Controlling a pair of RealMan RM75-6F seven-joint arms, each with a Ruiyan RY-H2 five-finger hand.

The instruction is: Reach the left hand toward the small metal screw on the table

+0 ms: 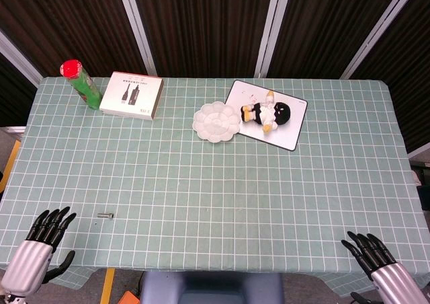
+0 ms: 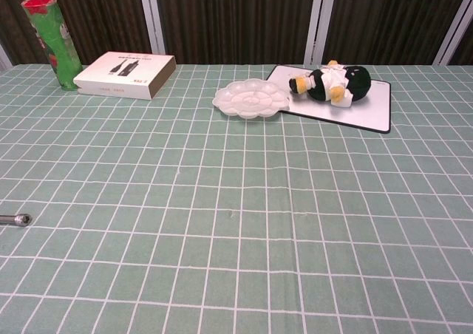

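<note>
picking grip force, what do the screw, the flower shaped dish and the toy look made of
Screw: bare metal, grey with a dull shine.
Dish: likely white plastic, smooth, glossy, with moulded wells; glazed ceramic is possible.
Toy: soft plush fabric, matte and fuzzy, in black, white and yellow.

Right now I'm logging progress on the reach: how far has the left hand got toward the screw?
Barely started. The left hand sits at the near left table edge, fingers apart, holding nothing. The screw lies untouched on the cloth just to its right, with a clear gap between them. The right hand rests idle at the near right edge. Left to do: move the left hand across that gap to the screw.
</note>
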